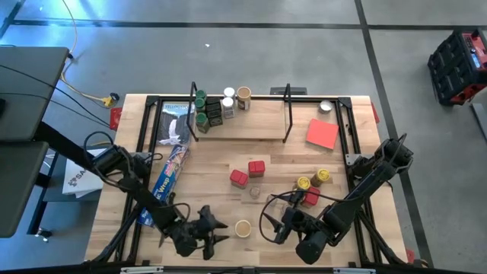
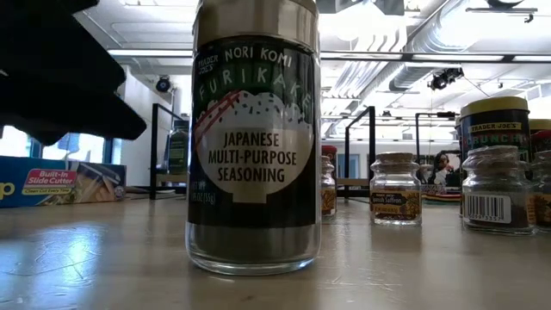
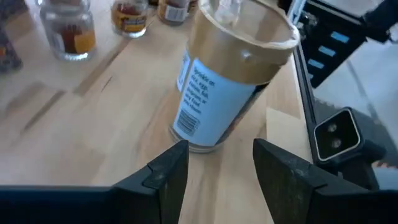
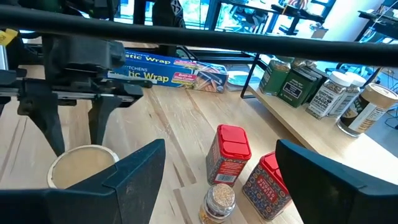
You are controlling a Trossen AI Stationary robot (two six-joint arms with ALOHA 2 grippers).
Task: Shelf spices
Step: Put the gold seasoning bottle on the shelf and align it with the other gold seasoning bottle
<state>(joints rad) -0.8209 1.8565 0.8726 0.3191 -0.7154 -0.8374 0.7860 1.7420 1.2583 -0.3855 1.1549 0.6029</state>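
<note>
A tan-lidded spice jar (image 1: 243, 227) stands upright near the table's near edge; it fills the low view as a dark jar labelled Furikake (image 2: 254, 138). My left gripper (image 1: 221, 231) is part shut just left of it, its fingertips short of the jar's base (image 3: 193, 138). My right gripper (image 1: 275, 222) is open to the jar's right, pointing at two red tins (image 4: 231, 152) and a tiny clear jar (image 4: 219, 199). Several jars (image 1: 221, 106) stand on the shelf board (image 1: 243, 125) at the far side.
A long blue wrap box (image 1: 171, 171) lies on the left. A red card (image 1: 322, 133) lies right of the shelf. Yellow-lidded jars (image 1: 312, 180) and a red tin (image 1: 310, 198) stand right of centre, and another jar (image 1: 326, 106) at the far right.
</note>
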